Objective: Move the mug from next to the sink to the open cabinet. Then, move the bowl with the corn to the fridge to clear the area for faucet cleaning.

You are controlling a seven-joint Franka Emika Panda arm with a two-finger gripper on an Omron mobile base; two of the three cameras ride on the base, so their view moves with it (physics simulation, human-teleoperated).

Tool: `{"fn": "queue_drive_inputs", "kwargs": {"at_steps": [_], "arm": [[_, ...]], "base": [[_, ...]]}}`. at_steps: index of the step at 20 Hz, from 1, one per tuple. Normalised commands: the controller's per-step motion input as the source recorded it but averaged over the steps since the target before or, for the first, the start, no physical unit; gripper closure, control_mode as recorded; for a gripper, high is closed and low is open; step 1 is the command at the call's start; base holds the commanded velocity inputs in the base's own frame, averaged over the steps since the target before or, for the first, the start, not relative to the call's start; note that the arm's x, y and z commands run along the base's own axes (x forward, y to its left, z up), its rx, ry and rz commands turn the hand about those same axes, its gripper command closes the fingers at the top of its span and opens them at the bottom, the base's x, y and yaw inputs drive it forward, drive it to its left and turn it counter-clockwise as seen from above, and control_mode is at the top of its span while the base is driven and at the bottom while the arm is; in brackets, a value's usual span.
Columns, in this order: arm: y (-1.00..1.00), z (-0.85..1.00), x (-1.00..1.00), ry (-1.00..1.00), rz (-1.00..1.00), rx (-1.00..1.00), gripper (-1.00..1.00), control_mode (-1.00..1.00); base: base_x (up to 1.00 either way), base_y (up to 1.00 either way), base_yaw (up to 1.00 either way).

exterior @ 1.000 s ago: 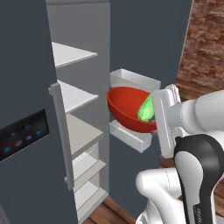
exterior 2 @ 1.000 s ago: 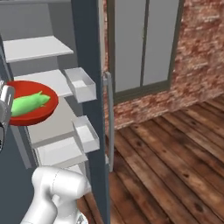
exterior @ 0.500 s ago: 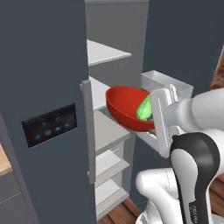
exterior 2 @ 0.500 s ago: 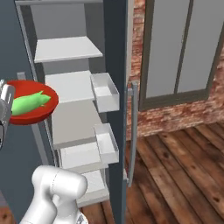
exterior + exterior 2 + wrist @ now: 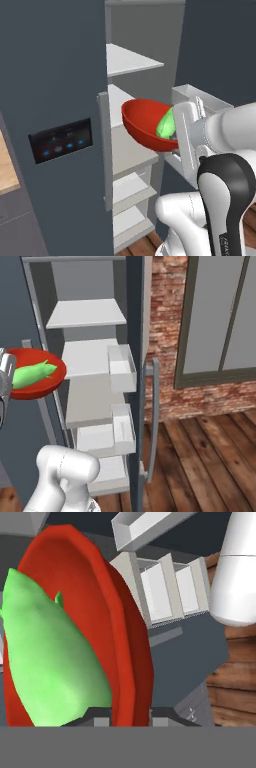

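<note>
Claw [image 5: 130, 719] is pinched shut on the rim of the red bowl [image 5: 145, 122], corn [image 5: 167, 124] lying just ahead of it inside, and the fridge [image 5: 60, 90] shelves [image 5: 132, 150] sit straight beyond the bowl, so it probably just needs pushing forward

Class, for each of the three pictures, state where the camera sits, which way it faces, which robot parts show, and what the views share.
Left base view: behind the arm's left, facing the fridge; arm at lower right.
Right base view: behind its right, facing the shelves and brick wall; arm at lower left.
Hand view: on the hand, looking along the end effector shut on the bowl.
Shared: bowl and corn.
</note>
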Motion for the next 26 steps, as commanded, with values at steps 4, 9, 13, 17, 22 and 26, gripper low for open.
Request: {"fn": "queue_drive_inputs", "kwargs": {"at_steps": [4, 9, 13, 17, 22, 26], "arm": [[0.00, 0.00, 0.00, 0.00, 0.00, 0.00, 1.00, 1.00], [0.00, 0.00, 0.00, 0.00, 0.00, 0.00, 1.00, 1.00], [0.00, 0.05, 0.19, 0.00, 0.00, 0.00, 1.00, -1.00], [0.00, 0.55, 0.40, 0.00, -0.02, -0.11, 1.00, -1.00], [-0.01, 0.73, 0.03, -0.06, -0.13, -0.13, 1.00, -1.00], [-0.25, 0.41, 0.10, -0.14, -0.04, -0.10, 1.00, -1.00]], "base": [[0.47, -0.42, 0.11], [0.79, -0.11, 0.03], [0.59, -0.14, 0.00], [0.00, 0.00, 0.00], [0.00, 0.00, 0.00], [0.00, 0.00, 0.00]]}}
